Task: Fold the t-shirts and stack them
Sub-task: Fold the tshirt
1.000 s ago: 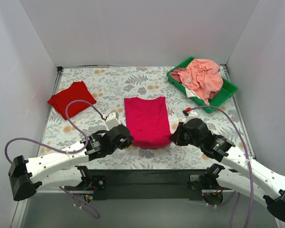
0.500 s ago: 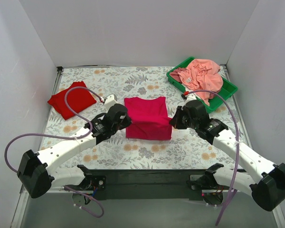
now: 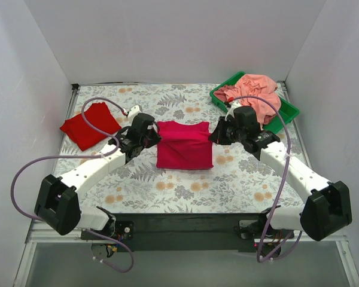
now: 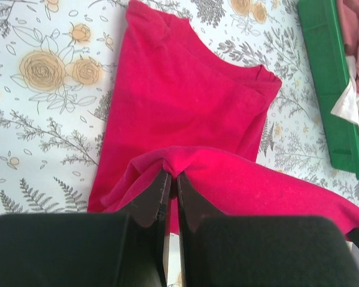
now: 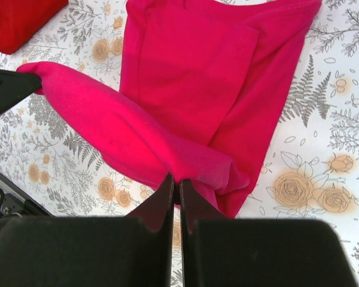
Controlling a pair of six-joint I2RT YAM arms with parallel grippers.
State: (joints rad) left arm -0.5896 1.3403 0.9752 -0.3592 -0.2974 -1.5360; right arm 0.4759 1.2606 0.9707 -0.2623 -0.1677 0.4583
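Observation:
The crimson-magenta t-shirt (image 3: 185, 145) lies mid-table, its near hem lifted and carried back over its far half. My left gripper (image 3: 157, 136) is shut on the hem's left corner; in the left wrist view (image 4: 172, 174) the cloth bunches at its tips. My right gripper (image 3: 213, 136) is shut on the hem's right corner, seen in the right wrist view (image 5: 176, 179). The hem hangs stretched between both grippers above the lower layer (image 5: 197, 78). The smaller scarlet-red t-shirt (image 3: 91, 124) lies folded at the far left.
A green tray (image 3: 285, 113) at the far right corner holds a heap of salmon-pink clothes (image 3: 254, 95). The table is covered with a grey floral-print cloth (image 3: 185, 191). White walls close in the left, back and right sides.
Both grippers have carried the shirt's near hem away from the table's front edge toward the back, folding it over the far half. The shirt's visible length has shrunk by about a quarter.

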